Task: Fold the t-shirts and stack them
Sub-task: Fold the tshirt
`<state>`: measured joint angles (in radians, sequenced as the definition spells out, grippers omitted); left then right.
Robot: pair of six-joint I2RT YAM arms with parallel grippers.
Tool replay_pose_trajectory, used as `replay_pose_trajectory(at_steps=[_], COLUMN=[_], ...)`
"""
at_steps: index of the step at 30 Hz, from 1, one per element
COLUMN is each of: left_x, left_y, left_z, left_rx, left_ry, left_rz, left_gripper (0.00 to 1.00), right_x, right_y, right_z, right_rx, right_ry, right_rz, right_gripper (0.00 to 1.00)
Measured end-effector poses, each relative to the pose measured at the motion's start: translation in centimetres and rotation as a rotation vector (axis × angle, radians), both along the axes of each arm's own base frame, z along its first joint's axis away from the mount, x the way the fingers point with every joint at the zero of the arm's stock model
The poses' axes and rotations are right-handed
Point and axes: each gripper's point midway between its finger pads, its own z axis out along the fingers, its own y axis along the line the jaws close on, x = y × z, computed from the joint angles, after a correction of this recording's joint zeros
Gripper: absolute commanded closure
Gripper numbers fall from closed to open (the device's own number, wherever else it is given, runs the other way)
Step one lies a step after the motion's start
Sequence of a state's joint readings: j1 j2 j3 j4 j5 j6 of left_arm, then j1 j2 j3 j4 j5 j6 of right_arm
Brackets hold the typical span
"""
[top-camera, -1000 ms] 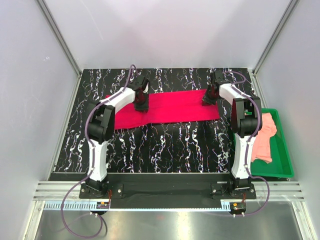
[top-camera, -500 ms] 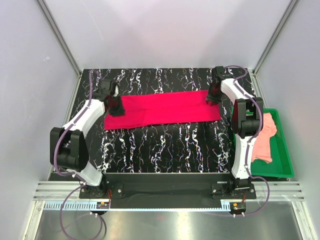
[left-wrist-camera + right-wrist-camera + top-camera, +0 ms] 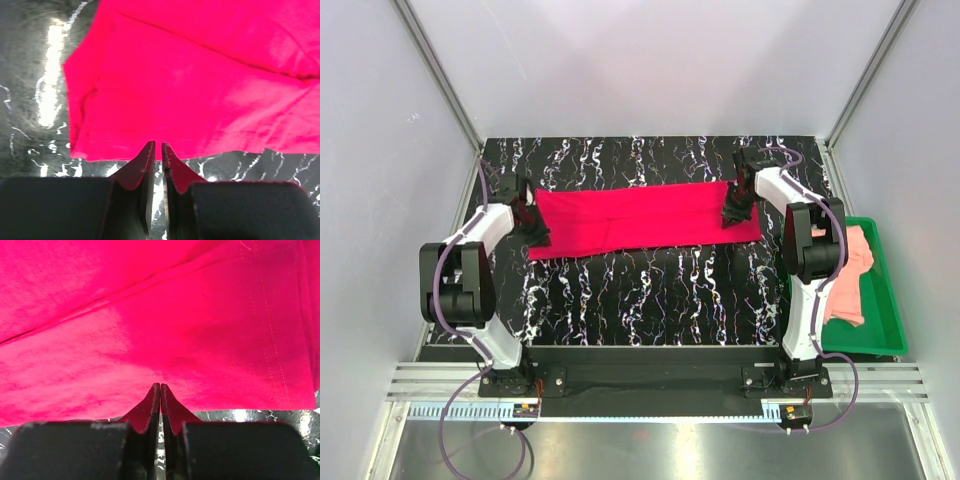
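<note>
Crimson t-shirt [image 3: 645,217] lies as flat strip on far table [image 3: 650,290]; pink t-shirt [image 3: 850,275] in tray [image 3: 892,310]. We find left gripper [image 3: 156,145], right gripper [image 3: 160,386] near-closed at its ends, no cloth visibly pinched. Mid-fold; next needs end pinch.

2 tees [image 3: 650,215] [image 3: 850,272], 1 tray [image 3: 893,300], 2 grippers [image 3: 534,231] [image 3: 731,213]
</note>
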<state>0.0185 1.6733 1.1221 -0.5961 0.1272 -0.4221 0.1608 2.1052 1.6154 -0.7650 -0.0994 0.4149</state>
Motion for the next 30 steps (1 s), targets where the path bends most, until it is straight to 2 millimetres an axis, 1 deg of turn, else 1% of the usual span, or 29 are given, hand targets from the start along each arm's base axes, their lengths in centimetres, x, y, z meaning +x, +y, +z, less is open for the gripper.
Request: replay_pose_trajectory(at_steps=[3, 5, 10, 14, 16, 17, 18, 19, 20, 21, 23, 24, 25, 26, 28, 30], left_x=[-0.7, -1.1, -1.5, -1.3, -1.3, -1.3, -1.3, -1.3, -1.3, -1.4, -1.1, -0.9, -0.7, -0.5, -0.3, 0.0], left_y=[1.0, 2.0, 3.9, 4.1, 4.1, 4.1, 4.1, 4.1, 4.0, 3.9, 3.6, 3.3, 2.9, 2.5, 1.7, 0.8], left_z=[-1.1, -1.9, -4.2, -4.2, -4.0, -3.9, -3.7, -3.2, -2.6, -1.6, 0.7, 2.0, 3.1, 3.9, 4.6, 4.1], left_rx=[0.004, 0.006, 0.01, 0.014, 0.016, 0.017, 0.021, 0.024, 0.027, 0.03, 0.032, 0.029, 0.023, 0.014, -0.008, -0.037], left_ry=[0.023, 0.046, 0.099, 0.089, 0.085, 0.083, 0.078, 0.069, 0.057, 0.037, -0.027, -0.066, -0.101, -0.129, -0.152, -0.143], left_rz=[0.02, 0.045, 0.075, 0.07, 0.07, 0.07, 0.071, 0.074, 0.079, 0.081, 0.087, 0.089, 0.088, 0.091, 0.097, 0.102], left_gripper=[0.86, 0.87, 0.86, 0.86, 0.84, 0.8, 0.79, 0.78, 0.74, 0.7, 0.64, 0.61, 0.58, 0.55, 0.55, 0.56], right_x=[-0.2, -0.1, -0.5, -0.4, -0.4, -0.4, -0.4, -0.4, -0.4, -0.4, -0.3, -0.2, -0.1, 0.0, 0.3, 0.5], right_y=[-0.1, -0.2, -0.9, -1.1, -1.2, -1.2, -1.2, -1.2, -1.2, -1.2, -1.1, -1.1, -1.1, -1.0, -0.9, -0.9], right_z=[-0.2, -0.3, -1.8, -1.9, -1.8, -1.8, -1.7, -1.7, -1.6, -1.5, -1.2, -1.1, -0.9, -0.7, -0.4, -0.2], right_rx=[0.0, 0.003, 0.0, 0.016, 0.015, 0.014, 0.014, 0.014, 0.014, 0.014, 0.015, 0.017, 0.018, 0.019, 0.024, 0.028], right_ry=[0.006, 0.004, 0.038, 0.046, 0.047, 0.046, 0.046, 0.048, 0.048, 0.048, 0.048, 0.046, 0.043, 0.04, 0.033, 0.028], right_rz=[-0.005, -0.013, -0.038, -0.048, -0.049, -0.049, -0.049, -0.049, -0.05, -0.05, -0.05, -0.051, -0.051, -0.051, -0.05, -0.05], right_gripper=[0.93, 0.93, 0.93, 0.93, 0.93, 0.93, 0.92, 0.92, 0.91, 0.9, 0.84, 0.82, 0.78, 0.76, 0.73, 0.71])
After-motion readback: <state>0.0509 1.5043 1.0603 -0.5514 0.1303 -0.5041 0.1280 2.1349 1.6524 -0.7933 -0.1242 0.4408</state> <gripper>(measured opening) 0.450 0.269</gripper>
